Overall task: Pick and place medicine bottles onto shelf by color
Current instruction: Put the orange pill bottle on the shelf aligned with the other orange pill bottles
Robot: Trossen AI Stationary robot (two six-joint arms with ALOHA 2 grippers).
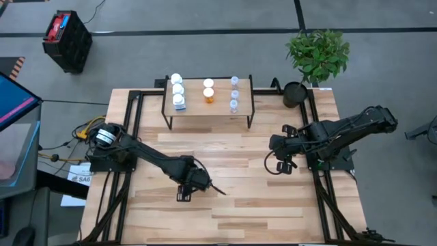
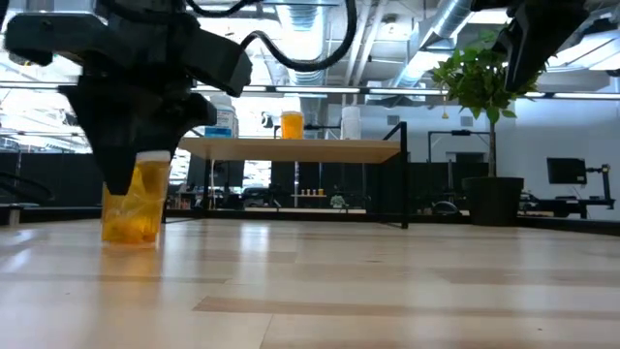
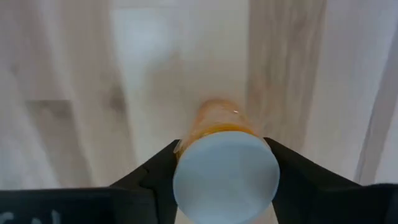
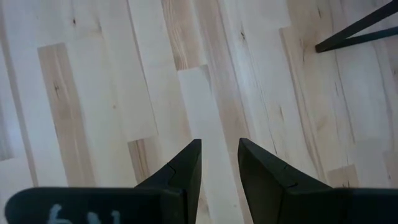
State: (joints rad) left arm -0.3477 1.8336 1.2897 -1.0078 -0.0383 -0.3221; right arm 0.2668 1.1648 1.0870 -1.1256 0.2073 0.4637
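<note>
My left gripper (image 1: 194, 180) is over the tabletop's middle, shut on an orange bottle with a white cap (image 2: 133, 206); the arm hides this bottle in the high view. The shelf (image 1: 220, 109) stands at the table's far side. On its top stand three white bottles (image 1: 178, 89) at the left, two orange bottles (image 1: 208, 89) in the middle and three small clear bottles (image 1: 234, 93) at the right. My right gripper (image 4: 219, 163) hangs over bare table at the right (image 1: 287, 158), its fingers a narrow gap apart and empty. My left gripper pinches the orange bottle's top end between its two fingers, at the sides of the white cap (image 3: 186, 163). The fingers (image 3: 292, 177) come from above, pointing down. The bottle stands upright below them; whether its base (image 2: 129, 237) touches the table, I cannot tell.
A potted plant (image 1: 315, 56) stands at the table's far right corner, beside the shelf. The shelf's thin black legs (image 2: 404, 173) stand on the tabletop. Bare wood planks (image 1: 239, 205) stretch between the arms and toward the near edge.
</note>
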